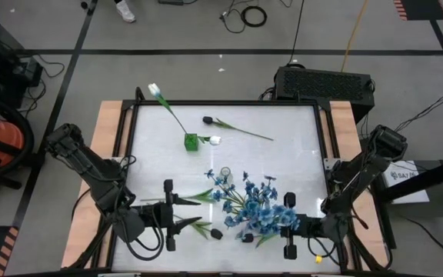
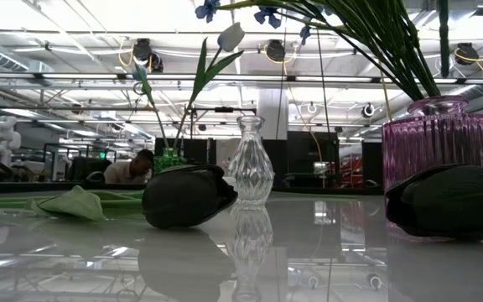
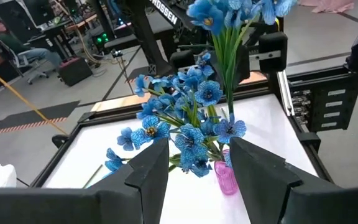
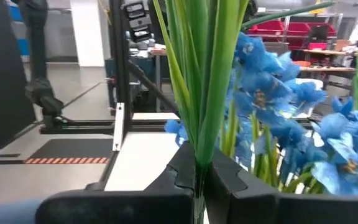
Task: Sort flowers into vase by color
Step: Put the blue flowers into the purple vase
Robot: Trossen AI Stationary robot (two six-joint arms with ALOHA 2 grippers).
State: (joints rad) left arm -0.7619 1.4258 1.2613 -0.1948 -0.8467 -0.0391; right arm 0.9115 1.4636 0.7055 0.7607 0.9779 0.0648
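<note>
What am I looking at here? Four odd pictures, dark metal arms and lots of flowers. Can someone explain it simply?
It is a table with two robot arms sorting artificial flowers into vases. One picture looks straight down, one sits at table height, and two come from cameras on the arms' wrists. The right hand is shut on a green stem of a blue flower spray, beside the blue bunch in the purple vase. The left hand is open and holds nothing. A clear glass vase stands empty. A small green vase holds white tulips. Black tulip buds lie loose on the white table.
</note>
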